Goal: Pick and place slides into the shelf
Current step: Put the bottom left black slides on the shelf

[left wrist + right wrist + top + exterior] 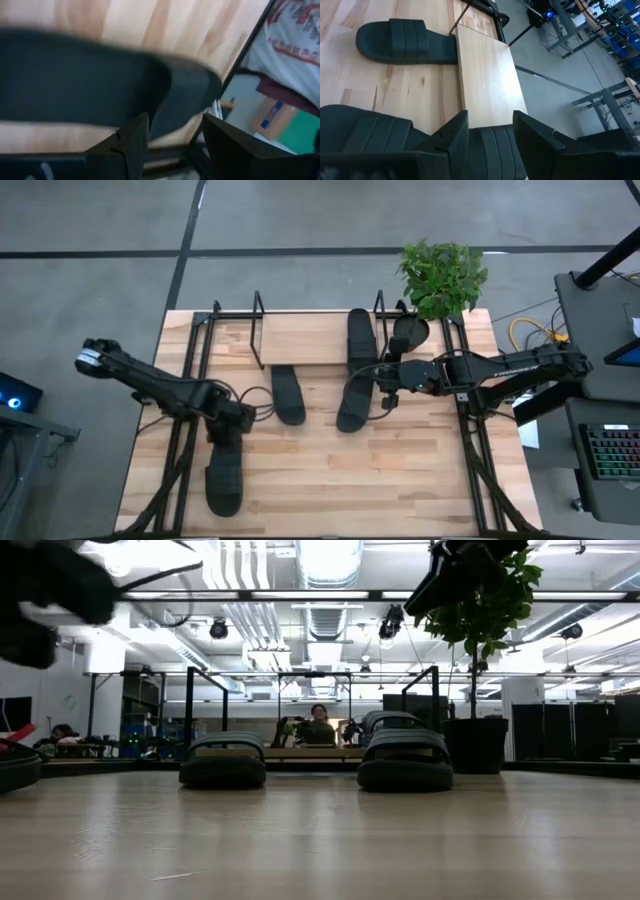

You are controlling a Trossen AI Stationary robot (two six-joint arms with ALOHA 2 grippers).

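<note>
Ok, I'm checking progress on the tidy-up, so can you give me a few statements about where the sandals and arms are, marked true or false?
1. One black rubbery slide sandal lies on the light wooden shelf board. True.
2. All four slides are on the shelf. False: three lie on the wooden tabletop.
3. A green leafy plant stands beyond the shelf's right end. True.
4. The left gripper is over the shelf. False: it is over the slide near the table's front left.
5. The right gripper is far from every slide. False: it is beside a slide just in front of the shelf.
</note>
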